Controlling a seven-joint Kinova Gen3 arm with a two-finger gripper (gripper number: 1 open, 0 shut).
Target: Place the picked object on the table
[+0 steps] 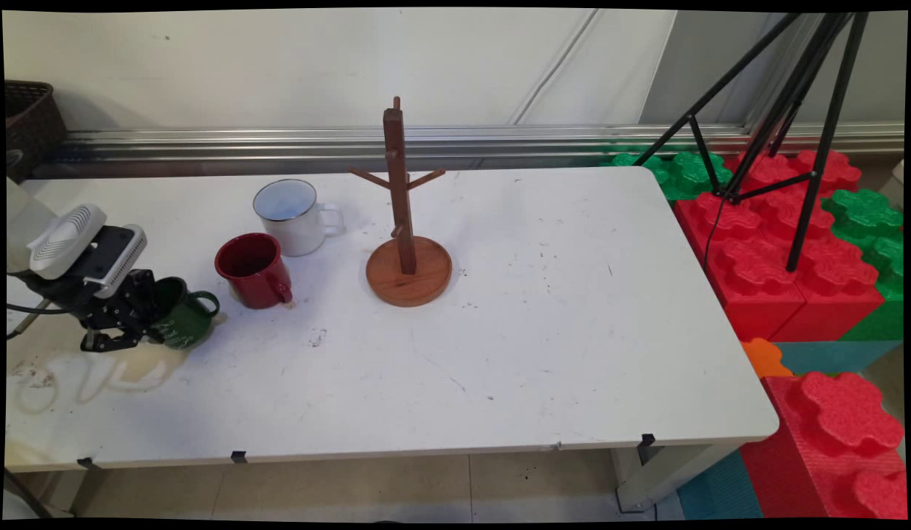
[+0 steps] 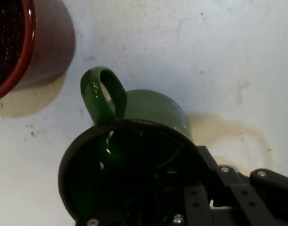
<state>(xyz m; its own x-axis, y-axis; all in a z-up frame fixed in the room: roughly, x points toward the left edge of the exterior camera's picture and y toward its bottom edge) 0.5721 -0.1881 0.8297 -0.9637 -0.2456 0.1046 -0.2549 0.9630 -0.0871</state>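
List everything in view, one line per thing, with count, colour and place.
green mug: 1, dark green, table's left near side, tilted, at the gripper
red mug: 1, dark red, upright, right of the green mug
white mug: 1, white, behind the red mug
mug tree: 1, brown wood, table's middle, pegs bare
table: 1, white
foam blocks: several, red and green, right of table
tripod: 1, black, on the blocks
basket: 1, dark, upper left
gripper: 1, black, on the green mug's rim
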